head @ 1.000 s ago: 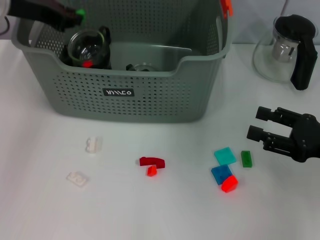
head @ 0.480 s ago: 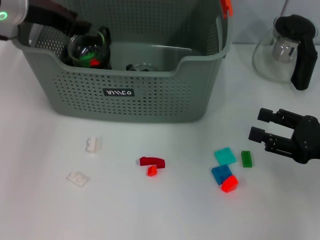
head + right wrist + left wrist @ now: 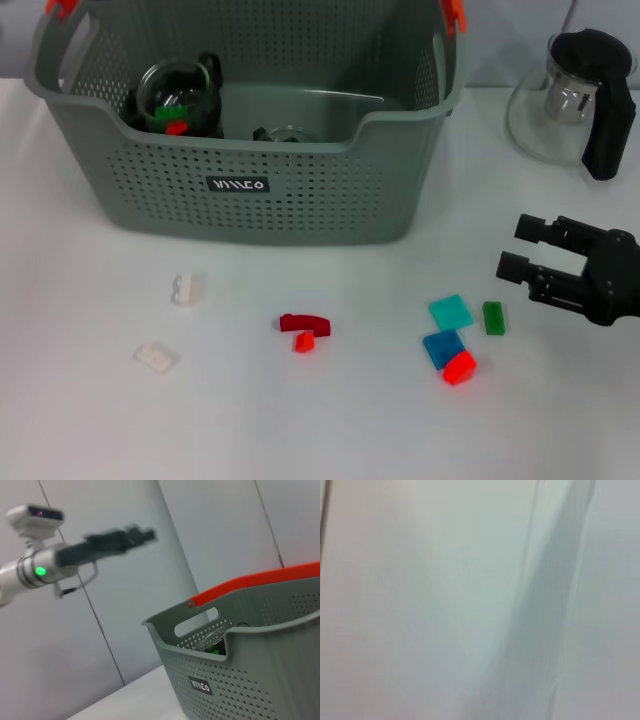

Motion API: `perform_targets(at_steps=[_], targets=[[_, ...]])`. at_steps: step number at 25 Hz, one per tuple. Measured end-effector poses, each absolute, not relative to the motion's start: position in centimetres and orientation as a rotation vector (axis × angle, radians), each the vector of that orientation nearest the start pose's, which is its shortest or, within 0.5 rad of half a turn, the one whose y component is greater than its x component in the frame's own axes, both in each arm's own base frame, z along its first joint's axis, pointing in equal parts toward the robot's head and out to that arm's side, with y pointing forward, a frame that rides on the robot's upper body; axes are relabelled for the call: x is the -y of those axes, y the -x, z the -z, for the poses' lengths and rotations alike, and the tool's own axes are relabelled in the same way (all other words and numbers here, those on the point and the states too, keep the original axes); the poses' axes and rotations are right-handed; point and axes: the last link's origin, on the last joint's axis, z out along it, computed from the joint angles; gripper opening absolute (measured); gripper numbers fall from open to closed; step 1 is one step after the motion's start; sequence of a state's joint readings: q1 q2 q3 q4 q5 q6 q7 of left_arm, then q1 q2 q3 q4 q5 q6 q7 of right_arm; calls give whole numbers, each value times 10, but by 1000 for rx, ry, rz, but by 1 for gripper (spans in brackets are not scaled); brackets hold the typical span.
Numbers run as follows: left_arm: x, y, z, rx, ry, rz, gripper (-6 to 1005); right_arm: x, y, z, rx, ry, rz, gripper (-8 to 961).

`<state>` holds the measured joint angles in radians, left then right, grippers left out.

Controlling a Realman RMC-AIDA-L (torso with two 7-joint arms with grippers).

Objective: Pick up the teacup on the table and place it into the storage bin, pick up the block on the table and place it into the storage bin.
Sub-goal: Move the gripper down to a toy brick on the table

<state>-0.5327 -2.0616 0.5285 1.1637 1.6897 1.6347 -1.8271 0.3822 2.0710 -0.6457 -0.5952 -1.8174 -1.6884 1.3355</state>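
The teacup (image 3: 178,97) sits inside the storage bin (image 3: 250,190) with 2 small bits in it, while several blocks lie on the desk (image 3: 80,420); the right pincer (image 3: 527,249), open and empty, hovers just beside the green block (image 3: 492,317). Descending there, a finger could knock the teal block (image 3: 450,312) or the neighbouring pieces, spoiling a clean grasp. The left pincer (image 3: 142,533) is out of the head view, seen only blurred and raised in the right wrist view, so I cannot tell how it stands.
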Motion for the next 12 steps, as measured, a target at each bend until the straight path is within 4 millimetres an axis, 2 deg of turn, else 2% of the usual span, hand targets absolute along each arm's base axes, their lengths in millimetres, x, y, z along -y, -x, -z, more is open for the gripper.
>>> perform_targets(at_steps=[2, 4, 7, 12], targets=[[-345, 202, -152, 495, 2324, 1213, 580, -287, -286, -14, -740, 2564, -1008, 759], [-333, 214, -152, 485, 2314, 1274, 579, -287, -286, -14, -741, 2563, -1008, 759], [-314, 239, -139, 511, 2345, 1175, 579, -287, -285, -14, -739, 2565, -1008, 759], [-281, 280, -105, 546, 2479, 840, 578, -287, -286, -13, -742, 2564, -1008, 759]])
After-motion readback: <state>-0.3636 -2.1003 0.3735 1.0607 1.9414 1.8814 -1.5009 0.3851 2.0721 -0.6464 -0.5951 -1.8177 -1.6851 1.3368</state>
